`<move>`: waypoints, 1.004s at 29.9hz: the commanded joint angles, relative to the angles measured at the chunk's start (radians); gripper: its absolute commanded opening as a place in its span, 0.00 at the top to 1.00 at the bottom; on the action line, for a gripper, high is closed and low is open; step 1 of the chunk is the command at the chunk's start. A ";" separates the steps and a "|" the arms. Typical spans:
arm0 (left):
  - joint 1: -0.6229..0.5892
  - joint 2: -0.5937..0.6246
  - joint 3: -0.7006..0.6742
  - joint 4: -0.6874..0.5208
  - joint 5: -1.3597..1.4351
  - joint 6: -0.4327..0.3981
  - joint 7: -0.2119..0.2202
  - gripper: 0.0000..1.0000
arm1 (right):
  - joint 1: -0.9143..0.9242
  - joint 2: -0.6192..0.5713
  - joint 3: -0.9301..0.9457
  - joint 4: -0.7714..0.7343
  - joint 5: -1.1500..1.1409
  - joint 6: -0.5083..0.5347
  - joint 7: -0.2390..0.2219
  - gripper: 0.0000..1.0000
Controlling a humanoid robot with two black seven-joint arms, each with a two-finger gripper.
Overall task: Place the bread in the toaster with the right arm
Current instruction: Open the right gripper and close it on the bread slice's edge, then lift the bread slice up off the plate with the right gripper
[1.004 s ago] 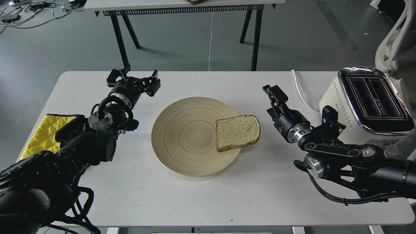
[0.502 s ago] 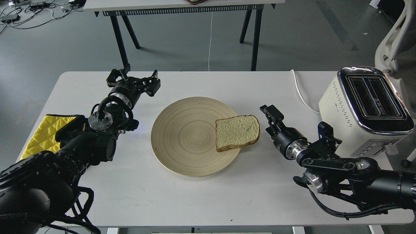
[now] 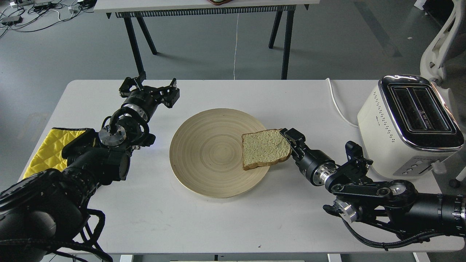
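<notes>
The bread [image 3: 265, 148], a pale slice with a brown crust, lies flat on the right part of the round wooden plate [image 3: 207, 153]. My right gripper [image 3: 291, 140] reaches in from the right and sits at the slice's right crust. Its upper finger [image 3: 292, 134] lies over the crust corner and the lower finger is hidden, so the jaws look open around the edge. The cream-white toaster [image 3: 407, 127] stands at the table's right edge, both slots empty. My left gripper [image 3: 149, 88] is open and empty at the back left.
A yellow quilted cloth [image 3: 47, 149] lies at the left edge under my left arm. The toaster's white cord [image 3: 336, 102] runs over the table toward the back. A second table [image 3: 204, 7] stands behind and a white chair [image 3: 440, 40] at the far right.
My right gripper has moved down and left, from beside the toaster to the bread's right crust. The bread, the plate and the left arm have not moved.
</notes>
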 commanded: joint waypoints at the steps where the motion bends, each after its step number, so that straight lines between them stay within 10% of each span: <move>1: 0.000 0.000 0.000 0.000 0.000 0.000 0.000 0.00 | 0.000 0.000 0.001 0.002 -0.008 0.000 0.000 0.49; 30: 0.000 0.000 0.000 0.000 0.000 0.000 0.000 0.00 | 0.009 0.002 0.036 0.028 -0.008 0.000 0.032 0.83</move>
